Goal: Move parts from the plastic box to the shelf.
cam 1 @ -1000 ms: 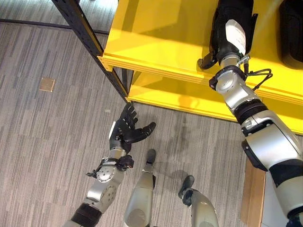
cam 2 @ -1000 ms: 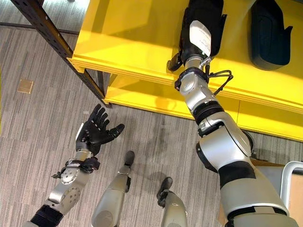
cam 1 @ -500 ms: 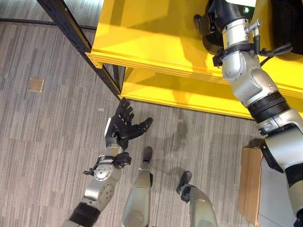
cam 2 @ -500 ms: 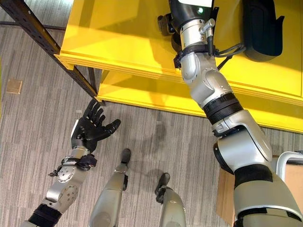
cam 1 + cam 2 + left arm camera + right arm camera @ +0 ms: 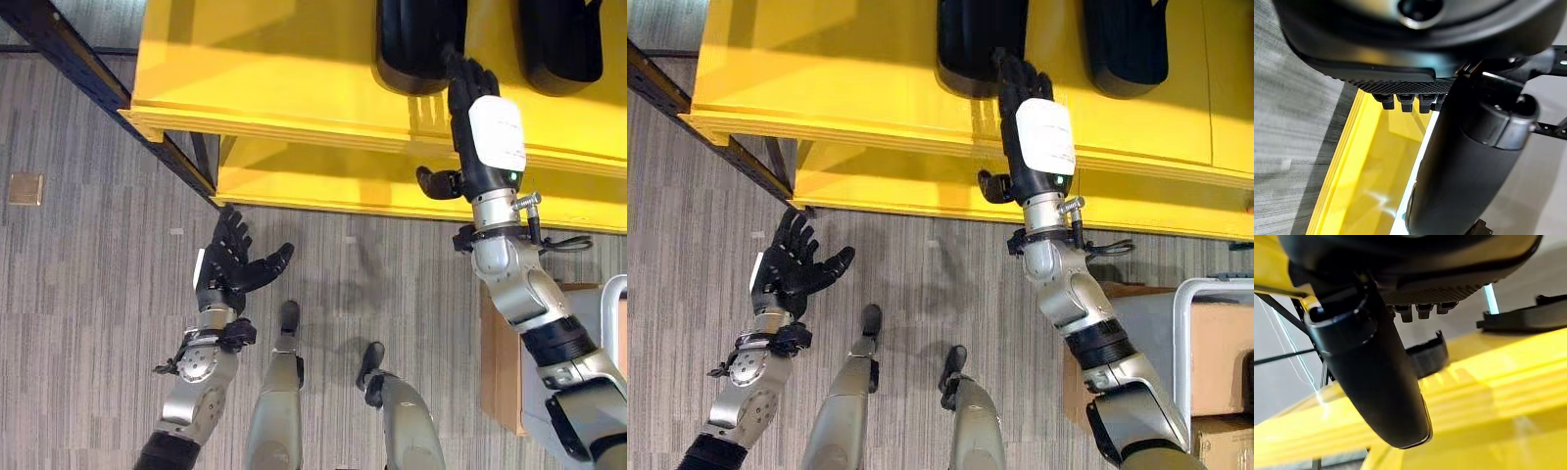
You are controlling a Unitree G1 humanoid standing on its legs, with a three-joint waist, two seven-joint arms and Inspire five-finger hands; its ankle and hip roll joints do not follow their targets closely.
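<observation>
Left eye view: yellow shelf (image 5: 294, 88) runs across the top, with a lower yellow level (image 5: 323, 181) under it and a dark upright post (image 5: 88, 83) at its left corner. Two black parts lie flat on the upper level, apart from each other: first part (image 5: 421, 44) nearer the middle, second part (image 5: 560, 44) further to the robot's right.

Right hand (image 5: 480, 132) is raised over the shelf's front edge, back of the hand toward the camera with a white cover on it. Fingers (image 5: 468, 78) are straight and extended; their tips reach the near right corner of the first part, and I cannot tell whether they touch it. Thumb sticks out to the side, over the lower level. Nothing is held.

Left hand (image 5: 227, 274) is low over the grey striped floor (image 5: 78, 294), well apart from the shelf, palm facing inward, fingers spread and relaxed, empty.

Right wrist view: thumb in the foreground, fingertips in a row beyond it, uncurled; a black part (image 5: 1427, 357) lies on the yellow surface past them, and another black part (image 5: 1528, 318) shows at the edge.

Right eye view: a cardboard box (image 5: 1220, 352) and a metal frame (image 5: 1185, 333) stand on the floor at the robot's right. A small brown square (image 5: 24, 189) lies on the floor at far left.
</observation>
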